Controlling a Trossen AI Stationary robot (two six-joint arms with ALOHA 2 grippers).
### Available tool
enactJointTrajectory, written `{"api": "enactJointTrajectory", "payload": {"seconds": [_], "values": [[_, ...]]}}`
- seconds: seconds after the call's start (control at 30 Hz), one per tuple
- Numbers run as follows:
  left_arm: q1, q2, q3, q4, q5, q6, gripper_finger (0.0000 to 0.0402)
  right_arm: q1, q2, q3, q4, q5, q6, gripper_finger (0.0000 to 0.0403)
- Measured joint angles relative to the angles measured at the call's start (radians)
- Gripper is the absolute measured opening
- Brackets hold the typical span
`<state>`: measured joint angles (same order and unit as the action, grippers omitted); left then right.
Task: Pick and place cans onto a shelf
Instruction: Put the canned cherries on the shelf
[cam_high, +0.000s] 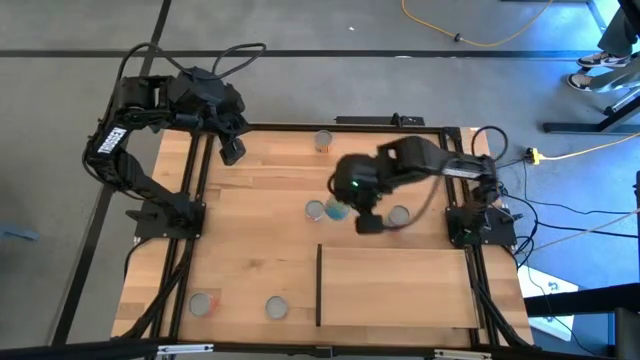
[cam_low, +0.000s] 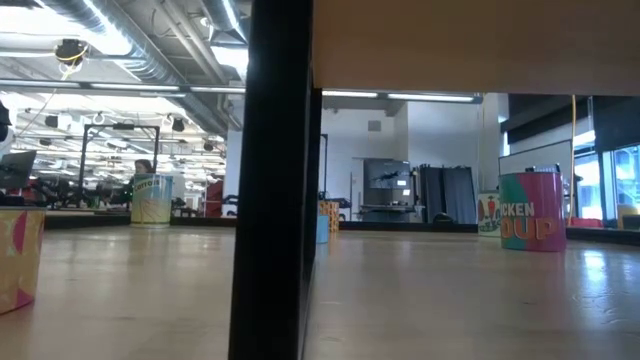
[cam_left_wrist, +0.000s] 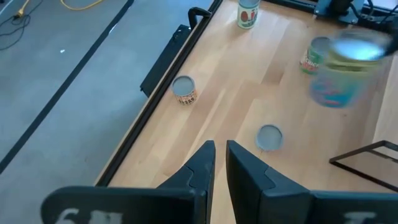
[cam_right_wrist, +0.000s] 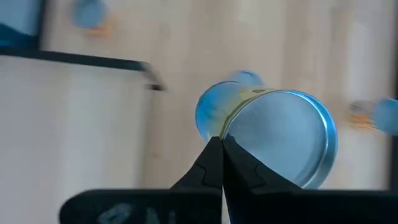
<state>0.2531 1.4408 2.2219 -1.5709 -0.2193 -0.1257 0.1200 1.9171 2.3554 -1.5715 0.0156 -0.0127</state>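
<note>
Right hand: my right hand (cam_high: 366, 222) sits at centre frame in the high view, over the bench (cam_high: 250, 250) just above the shelf's upper edge. Its fingers (cam_right_wrist: 219, 163) are pressed fully together, tips touching.
Held or not: a can's rim sits between those fingers. In the right wrist view a blue-topped can (cam_right_wrist: 283, 140) lies right at the fingertips, upright or nearly so, round face towards the camera. I judge it is being nudged or has slipped, not gripped.
Can's axis: its long axis points roughly along the hand's own reach, so the fingers meet the rim and not the side wall.
Same can from above: blue-green blur (cam_high: 338, 210) touching the hand's left side, centre of frame.
Other cans: one just left of it (cam_high: 315, 209), one to the right of the hand (cam_high: 399, 214), one at top centre (cam_high: 323, 140), two at lower left (cam_high: 204, 303) (cam_high: 276, 307).
Shelf: light board (cam_high: 400, 285) at lower right, dark strip on its left short edge; no can on it yet.
Left hand: parked at upper left (cam_high: 232, 152), fingers (cam_left_wrist: 202, 165) a narrow slit apart, holding nothing.
Nearer arm: right, clearly; the left is well apart from the centre cluster.
Next move, my reading: keep the right fingers shut and carry the can to the shelf.
</note>
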Motion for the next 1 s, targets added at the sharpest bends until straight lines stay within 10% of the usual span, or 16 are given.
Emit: {"api": "enactJointTrajectory", "payload": {"seconds": [0.43,1.0], "values": [[0.000,0.045,0.000,0.000,0.000,-0.029,0.0034,0.312,0.021,0.000,0.032,-0.028,0.140,0.0000],[-0.007,0.052,-0.183,0.001,0.000,0.004,0.0034,0.442,0.127,0.000,0.192,-0.044,0.358,0.0000]]}}
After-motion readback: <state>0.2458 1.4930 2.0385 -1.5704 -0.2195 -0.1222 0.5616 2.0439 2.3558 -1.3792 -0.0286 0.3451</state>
